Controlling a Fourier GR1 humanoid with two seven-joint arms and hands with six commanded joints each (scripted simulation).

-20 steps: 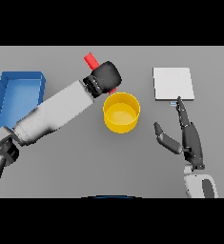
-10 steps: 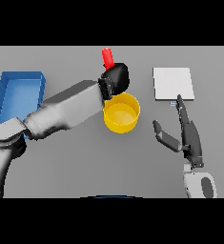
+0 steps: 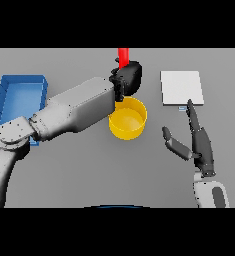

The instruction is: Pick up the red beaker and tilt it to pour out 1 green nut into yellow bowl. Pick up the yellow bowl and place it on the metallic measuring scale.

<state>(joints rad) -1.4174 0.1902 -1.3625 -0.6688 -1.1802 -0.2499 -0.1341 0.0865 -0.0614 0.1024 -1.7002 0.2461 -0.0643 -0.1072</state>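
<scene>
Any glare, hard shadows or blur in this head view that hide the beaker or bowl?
Head view: flat, even light, no glare or hard shadows; the left hand covers the lower part of the red beaker, and the left arm overlaps the round yellow bowl's left edge.

You have one red beaker (image 3: 122,56), one yellow bowl (image 3: 127,118), one metallic measuring scale (image 3: 182,88), one blue tray (image 3: 20,97) and two hands: left hand (image 3: 127,79), right hand (image 3: 198,141).

Single head view, looking steeply down at grey table (image 3: 79,170)
</scene>
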